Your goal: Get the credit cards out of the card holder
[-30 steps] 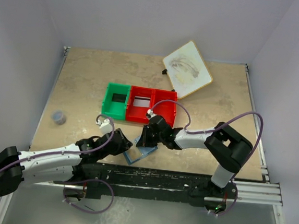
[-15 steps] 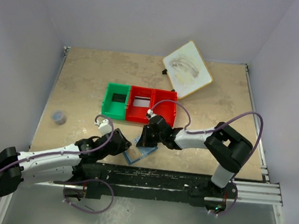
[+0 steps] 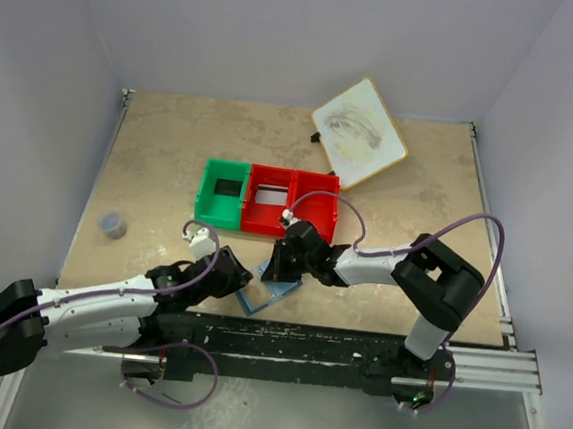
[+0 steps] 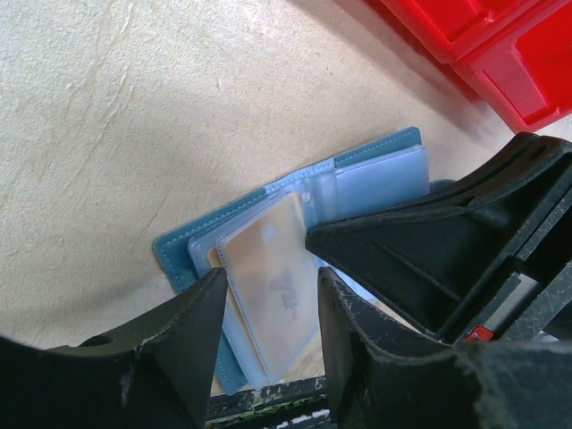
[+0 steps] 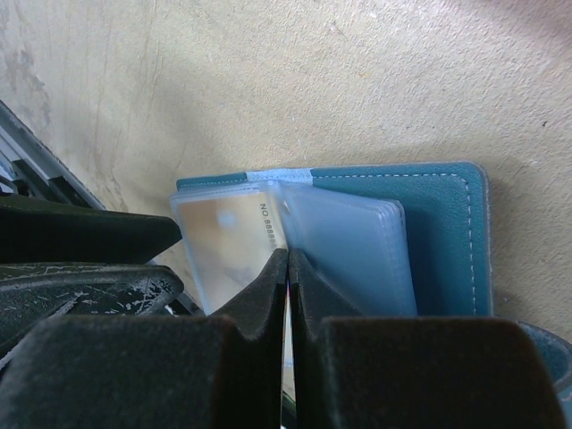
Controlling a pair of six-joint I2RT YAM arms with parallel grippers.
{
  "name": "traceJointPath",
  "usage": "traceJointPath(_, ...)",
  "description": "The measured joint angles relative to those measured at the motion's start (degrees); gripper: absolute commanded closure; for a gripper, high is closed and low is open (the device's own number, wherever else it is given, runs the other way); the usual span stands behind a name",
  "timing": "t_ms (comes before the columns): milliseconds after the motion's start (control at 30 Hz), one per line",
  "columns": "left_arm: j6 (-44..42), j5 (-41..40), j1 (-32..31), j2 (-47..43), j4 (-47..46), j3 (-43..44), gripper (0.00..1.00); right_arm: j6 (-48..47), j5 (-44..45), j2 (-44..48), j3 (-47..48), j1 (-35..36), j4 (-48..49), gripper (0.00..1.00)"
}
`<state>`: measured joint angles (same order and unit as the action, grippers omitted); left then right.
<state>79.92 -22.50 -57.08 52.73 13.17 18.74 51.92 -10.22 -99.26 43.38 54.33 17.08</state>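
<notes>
**Counter** point(image 3: 161, 153): the work sits at its near edge, just beside the black rail point(image 3: 296, 338). The red bins point(image 3: 289, 203) stand close behind the right arm, and a wide swing there could knock them.

**Card holder** point(image 4: 380, 147): it lies open on the counter between the two arms, teal cover down, with its clear sleeves point(image 5: 349, 255) fanned upward. It looks light and is not fixed. The main hazard, as judged, is that a pull on a card drags or lifts the whole holder towards the rail unless it is held down.

**Right gripper** point(image 5: 287, 259): the fingers are pressed together, tips at the seam between two sleeves. Whether a leaf is pinched between them cannot be told. If the hold is only a press, it may slip on the smooth plastic.

**Left gripper** point(image 4: 268, 281): the fingers point(image 4: 183, 335) are apart and straddle the raised leaf. No contact with it is evident. The right gripper's tip lies just beside this gap, so closing off-line risks finger striking finger.

**Credit card** point(image 4: 264, 237): tan, inside its sleeve, not yet out. Closing on sleeve and card together would clamp the card in place. A skewed pull could bend it or jam it in the pocket.
</notes>
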Motion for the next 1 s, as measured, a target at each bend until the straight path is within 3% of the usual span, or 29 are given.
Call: traceJointPath(1000,0.1,-0.2,0.0,0.1,0.5,0.0,0.57,0.0,0.0,0.0,0.0,0.0,0.0,0.95)
